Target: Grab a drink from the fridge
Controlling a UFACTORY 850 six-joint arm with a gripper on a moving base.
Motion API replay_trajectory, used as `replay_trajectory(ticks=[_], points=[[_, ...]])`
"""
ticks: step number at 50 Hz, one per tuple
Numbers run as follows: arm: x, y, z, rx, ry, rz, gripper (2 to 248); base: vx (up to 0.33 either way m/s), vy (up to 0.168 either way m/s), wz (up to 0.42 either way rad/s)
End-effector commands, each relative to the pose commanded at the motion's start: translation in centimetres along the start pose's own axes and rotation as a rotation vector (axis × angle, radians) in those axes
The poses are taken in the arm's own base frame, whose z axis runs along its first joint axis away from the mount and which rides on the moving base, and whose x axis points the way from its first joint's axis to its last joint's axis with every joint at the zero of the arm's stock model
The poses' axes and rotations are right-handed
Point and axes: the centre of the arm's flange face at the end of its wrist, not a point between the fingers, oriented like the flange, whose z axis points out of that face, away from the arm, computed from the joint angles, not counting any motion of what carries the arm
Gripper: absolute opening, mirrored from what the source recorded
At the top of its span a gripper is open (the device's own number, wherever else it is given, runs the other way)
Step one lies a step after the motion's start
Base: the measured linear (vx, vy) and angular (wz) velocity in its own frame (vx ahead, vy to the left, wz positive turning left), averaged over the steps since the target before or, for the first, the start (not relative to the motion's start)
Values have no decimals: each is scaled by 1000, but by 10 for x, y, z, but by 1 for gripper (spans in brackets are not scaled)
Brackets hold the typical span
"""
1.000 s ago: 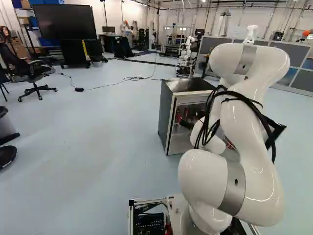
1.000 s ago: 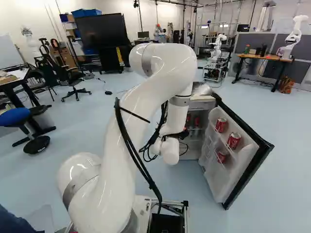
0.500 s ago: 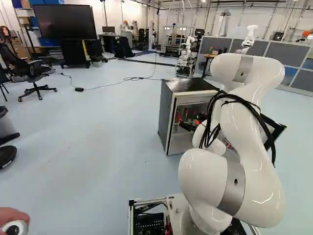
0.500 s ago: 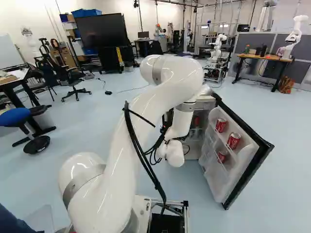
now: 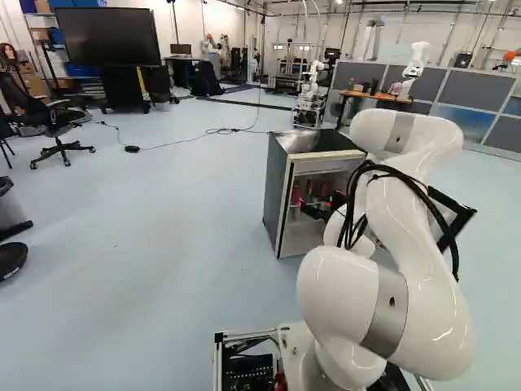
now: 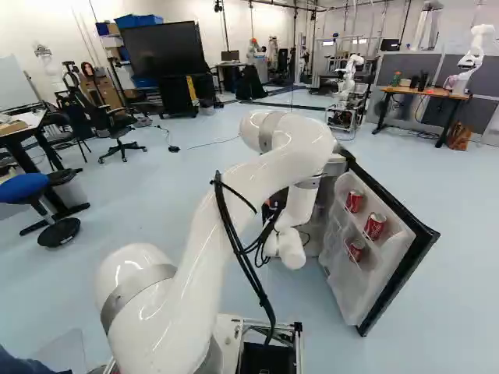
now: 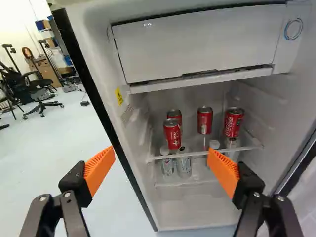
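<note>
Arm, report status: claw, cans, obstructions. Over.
Claw open, nothing gripped. Four red cans on the fridge shelf ahead. Fridge door open; freezer box above may crowd a high approach.

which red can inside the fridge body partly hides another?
The front can of the close pair on the yellow label side: it covers the lower part of the rear can. The other two cans stand apart.

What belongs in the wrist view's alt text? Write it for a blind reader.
Open gripper facing into an open fridge: four red cans stand on a shelf, clear bottles lower down, and a closed white compartment above.
</note>
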Motion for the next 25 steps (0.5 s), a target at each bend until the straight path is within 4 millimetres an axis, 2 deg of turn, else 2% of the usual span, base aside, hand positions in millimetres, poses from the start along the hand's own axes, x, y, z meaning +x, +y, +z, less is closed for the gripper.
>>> replay_trajectory(ticks=[12, 25], points=[[-16, 16, 23, 40, 24, -25, 247, 0, 0, 0], [-20, 32, 47, 69, 60, -62, 247, 0, 0, 0]])
